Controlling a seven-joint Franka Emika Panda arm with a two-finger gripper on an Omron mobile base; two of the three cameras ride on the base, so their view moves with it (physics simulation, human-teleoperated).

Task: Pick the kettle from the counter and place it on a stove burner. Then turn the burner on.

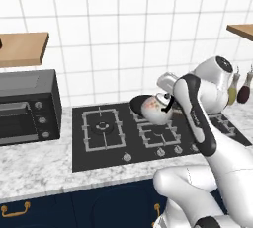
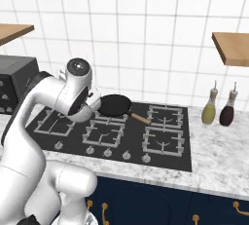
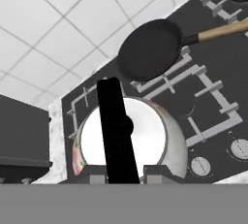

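Note:
The white-silver kettle (image 1: 154, 109) hangs in the air over the black stove top, just right of the large burner (image 1: 103, 128) with its own square grate. My gripper (image 1: 168, 104) is shut on the kettle's thin black handle (image 3: 116, 131). In the hand view the kettle's round body (image 3: 147, 138) sits right under my gripper (image 3: 125, 174), with the handle running up between the fingers. Part of the large burner's grate (image 3: 77, 105) shows beyond the kettle's left side. The marbled counter (image 1: 39, 168) runs along the front of the stove.
A black frying pan (image 2: 115, 105) with a wooden handle rests on a rear middle burner, close behind the kettle. Burner knobs (image 1: 127, 157) line the stove's front edge. A dark oven box (image 1: 27, 106) stands at left; two bottles (image 2: 218, 109) at right. Wooden shelves hang above.

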